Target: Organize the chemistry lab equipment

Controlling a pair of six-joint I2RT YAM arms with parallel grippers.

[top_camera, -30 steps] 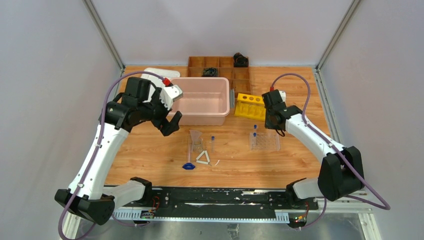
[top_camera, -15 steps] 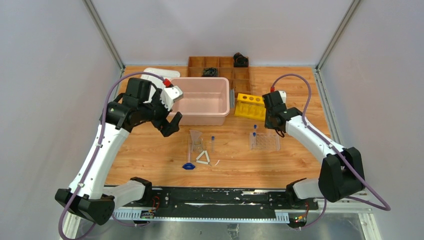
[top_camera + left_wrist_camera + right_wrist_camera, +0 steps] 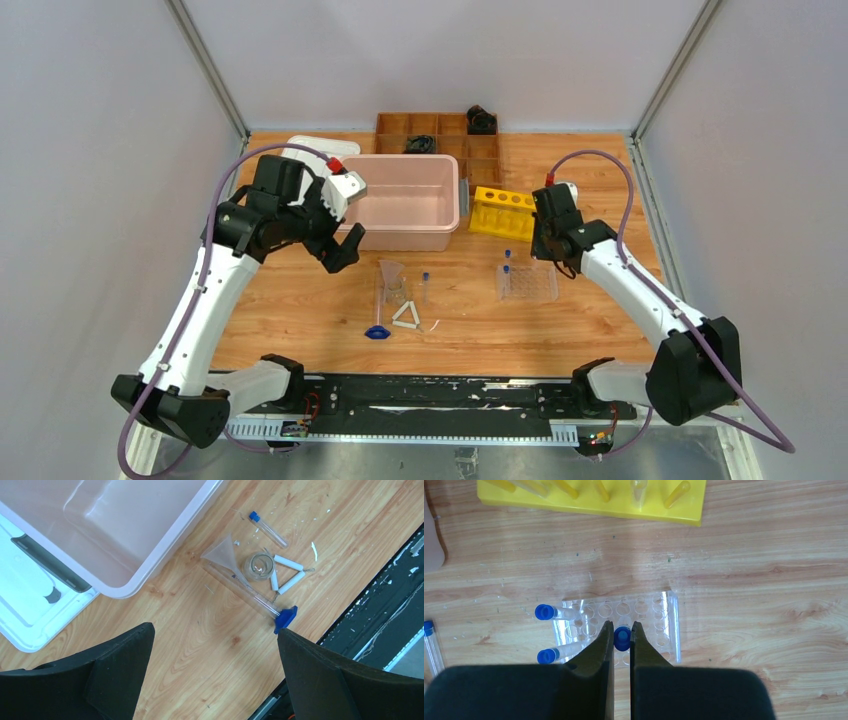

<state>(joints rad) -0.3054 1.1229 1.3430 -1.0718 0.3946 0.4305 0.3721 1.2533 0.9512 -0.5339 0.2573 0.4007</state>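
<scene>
The left gripper (image 3: 214,632) is positioned above the table (image 3: 300,300), just in front of the pink bin (image 3: 400,232). Its jaws are fully apart and nothing is held between them. A white lid (image 3: 30,610) lies beside the bin.

A cluster of items is found ahead of this gripper, well clear of its fingers:
- the glass funnel (image 3: 223,552), lying on its side
- a small glass jar (image 3: 260,566)
- the white triangle (image 3: 291,581), just beside the jar
- a long clear tube (image 3: 245,592), ended by the blue piece (image 3: 286,618)

A loose blue-capped tube (image 3: 268,528) lies near the cluster, apart from it.

Further right, the clear tube rack (image 3: 666,625) is located directly beneath the right gripper (image 3: 622,629). This gripper's jaws are clamped on a held tube (image 3: 622,639), whose blue cap is seen between the fingertips over the rack's middle holes. Two racked tubes (image 3: 546,612) are seated at the rack's left edge. The yellow rack (image 3: 589,505) stands beyond the clear one.
</scene>
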